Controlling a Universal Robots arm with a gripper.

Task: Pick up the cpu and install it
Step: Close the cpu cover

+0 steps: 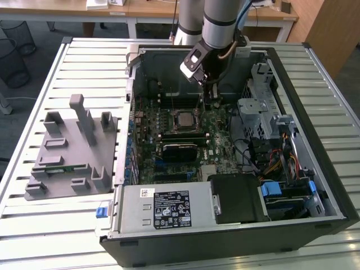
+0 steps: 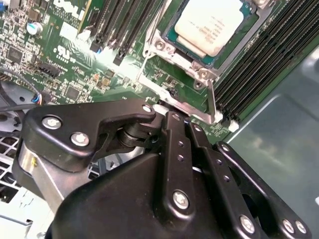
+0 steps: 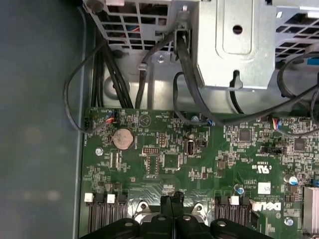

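Second wrist view showed the small flat square cpu (image 2: pixel 212 25), pale silver metal on top, lying seated in the steel-framed socket (image 2: pixel 160 46) of the green motherboard (image 2: pixel 65 64), inside the open black computer case (image 1: pixel 225 247). The black gripper (image 3: pixel 172 200) hung just beside that socket, its fingers pressed together on nothing. I judged the chip light, rigid and fragile, with a slick top; its thin edges looked the safest place to grasp.

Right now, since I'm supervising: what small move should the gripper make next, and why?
Probably a short low move left, toward the socket and its raised lever: the cpu already lies inside the socket frame, and the gripper, shut and seemingly empty, sits low right beside it.
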